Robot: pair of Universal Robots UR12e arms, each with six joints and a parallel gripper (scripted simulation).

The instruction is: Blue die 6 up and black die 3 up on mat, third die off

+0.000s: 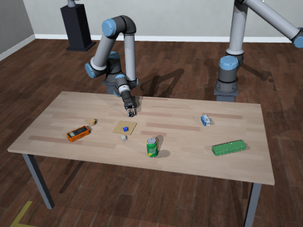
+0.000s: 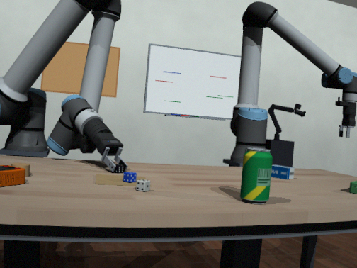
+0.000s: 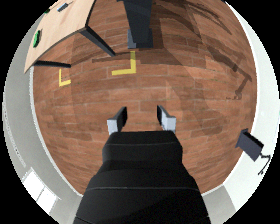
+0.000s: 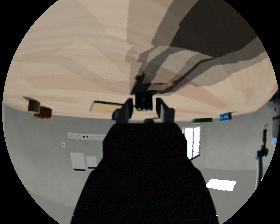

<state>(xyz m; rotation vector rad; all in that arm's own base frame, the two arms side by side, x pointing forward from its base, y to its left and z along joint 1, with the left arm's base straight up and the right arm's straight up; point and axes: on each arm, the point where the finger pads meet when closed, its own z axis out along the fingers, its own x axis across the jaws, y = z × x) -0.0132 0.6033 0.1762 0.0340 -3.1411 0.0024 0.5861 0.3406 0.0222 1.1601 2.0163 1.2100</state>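
Note:
The blue die (image 1: 125, 129) (image 2: 129, 176) sits on the tan mat (image 1: 131, 124) (image 2: 106, 179) (image 4: 104, 107). The black die (image 1: 131, 115) (image 2: 121, 168) (image 4: 143, 101) is on the table behind the mat, off it, between the spread fingertips of my right gripper (image 1: 130, 113) (image 2: 118, 166) (image 4: 144, 104). That gripper is open and comes down at a slant; its fingers partly hide the die. The white die (image 1: 124, 138) (image 2: 143, 185) lies off the mat, just in front of it. My left gripper (image 2: 344, 132) (image 3: 142, 112) is open and empty, high and far from the dice. Top numbers are too small to read surely.
An orange meter (image 1: 78, 134) and a wooden cylinder (image 1: 92, 122) lie left of the mat. A green can (image 1: 152, 148) (image 2: 256, 176) stands to its front right. A blue-white box (image 1: 205, 120) and a green block (image 1: 229, 148) are farther right.

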